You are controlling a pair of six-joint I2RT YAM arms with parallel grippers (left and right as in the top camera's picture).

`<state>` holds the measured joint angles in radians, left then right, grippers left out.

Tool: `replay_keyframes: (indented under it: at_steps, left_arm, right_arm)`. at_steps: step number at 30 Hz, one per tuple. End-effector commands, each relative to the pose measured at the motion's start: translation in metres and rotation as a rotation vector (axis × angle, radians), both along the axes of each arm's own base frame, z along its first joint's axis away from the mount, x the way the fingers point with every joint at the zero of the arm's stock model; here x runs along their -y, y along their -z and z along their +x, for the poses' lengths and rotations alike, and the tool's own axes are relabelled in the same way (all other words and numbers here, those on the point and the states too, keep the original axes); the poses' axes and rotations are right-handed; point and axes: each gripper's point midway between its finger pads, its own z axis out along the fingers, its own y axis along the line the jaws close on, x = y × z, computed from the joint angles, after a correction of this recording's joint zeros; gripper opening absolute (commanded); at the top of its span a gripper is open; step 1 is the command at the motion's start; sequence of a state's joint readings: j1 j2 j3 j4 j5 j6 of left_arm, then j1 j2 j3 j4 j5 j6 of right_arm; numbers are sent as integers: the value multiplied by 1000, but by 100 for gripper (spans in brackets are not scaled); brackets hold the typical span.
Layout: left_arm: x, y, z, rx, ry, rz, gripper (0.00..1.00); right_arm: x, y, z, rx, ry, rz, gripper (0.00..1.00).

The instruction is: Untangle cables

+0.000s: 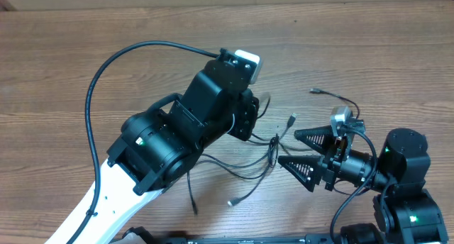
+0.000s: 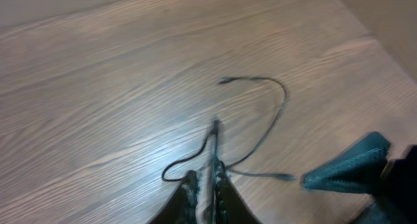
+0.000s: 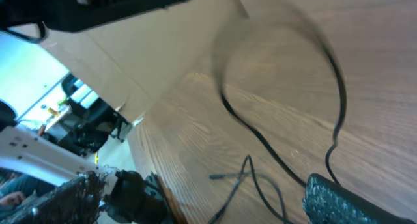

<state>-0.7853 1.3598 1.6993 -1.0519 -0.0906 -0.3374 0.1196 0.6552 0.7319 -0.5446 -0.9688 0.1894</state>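
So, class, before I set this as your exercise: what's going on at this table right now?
Two robot arms are working on a tangle of thin black cables lying on a wooden table. The left gripper is pinched shut on one strand. The right gripper is open at the tangle's right side. The cords cross one another between the arms, so they are not yet separated.

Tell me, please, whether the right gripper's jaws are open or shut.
Open: overhead, the right gripper shows both jaws spread wide apart.

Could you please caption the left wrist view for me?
The left gripper pinches thin black cables trailing across the wooden table.
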Motion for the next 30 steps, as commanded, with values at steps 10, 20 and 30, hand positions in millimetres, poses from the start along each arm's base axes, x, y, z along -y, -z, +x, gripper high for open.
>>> replay_keyframes:
  at_steps: [10,20,30]
  left_arm:
    - [-72,12,20,-37,-211,138,31]
    - [-66,109,18,-349,-81,385,50]
    - [-13,197,6,-588,395,444,77]
  right_arm:
    - [26,50,7,-208,209,-157,100]
    - [41,78,-1,-330,284,-243,100]
    - [49,93,-9,-399,317,-294,100]
